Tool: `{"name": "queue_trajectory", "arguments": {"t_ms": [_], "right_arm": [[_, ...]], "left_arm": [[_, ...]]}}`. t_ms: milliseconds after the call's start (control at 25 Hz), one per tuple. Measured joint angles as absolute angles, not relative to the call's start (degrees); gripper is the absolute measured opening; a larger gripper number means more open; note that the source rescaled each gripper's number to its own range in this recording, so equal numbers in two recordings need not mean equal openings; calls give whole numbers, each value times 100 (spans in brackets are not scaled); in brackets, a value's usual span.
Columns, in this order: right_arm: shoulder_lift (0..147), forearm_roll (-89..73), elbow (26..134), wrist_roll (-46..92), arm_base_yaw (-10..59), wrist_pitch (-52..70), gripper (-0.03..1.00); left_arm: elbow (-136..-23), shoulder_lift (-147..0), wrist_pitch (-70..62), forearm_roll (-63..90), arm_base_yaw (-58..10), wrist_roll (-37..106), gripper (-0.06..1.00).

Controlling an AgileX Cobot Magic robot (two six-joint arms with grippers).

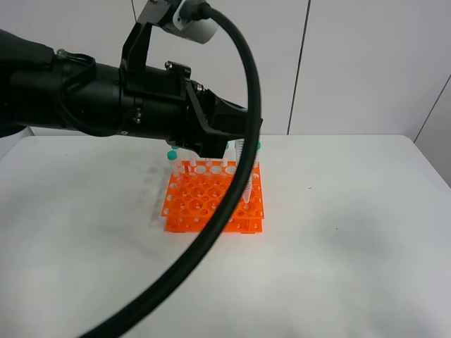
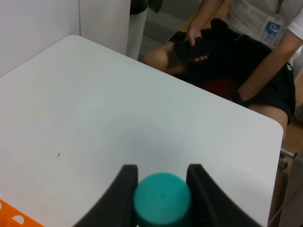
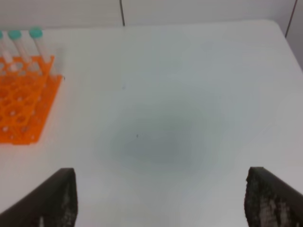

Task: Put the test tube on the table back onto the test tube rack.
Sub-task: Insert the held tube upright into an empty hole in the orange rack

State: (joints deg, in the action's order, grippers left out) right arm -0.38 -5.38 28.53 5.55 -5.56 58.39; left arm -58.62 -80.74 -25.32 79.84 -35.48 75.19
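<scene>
Overhead, cable (image 1: 248, 84) crossing rack (image 1: 192, 205), person (image 2: 236, 52) beyond table (image 2: 94, 109)

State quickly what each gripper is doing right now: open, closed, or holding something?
Left gripper: closed, fingers gripping a teal-green-capped plastic test tube.
Right gripper: open, holding nothing.
</scene>
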Motion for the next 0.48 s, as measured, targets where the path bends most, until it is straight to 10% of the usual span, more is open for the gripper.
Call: {"name": "queue_trajectory", "arguments": {"t_ms": [480], "right_arm": [[-38,-549,2837,397,-556,5863,93]], "left_arm": [[-5862,-8074,-2528,7984,-3548,7564,0]]}}
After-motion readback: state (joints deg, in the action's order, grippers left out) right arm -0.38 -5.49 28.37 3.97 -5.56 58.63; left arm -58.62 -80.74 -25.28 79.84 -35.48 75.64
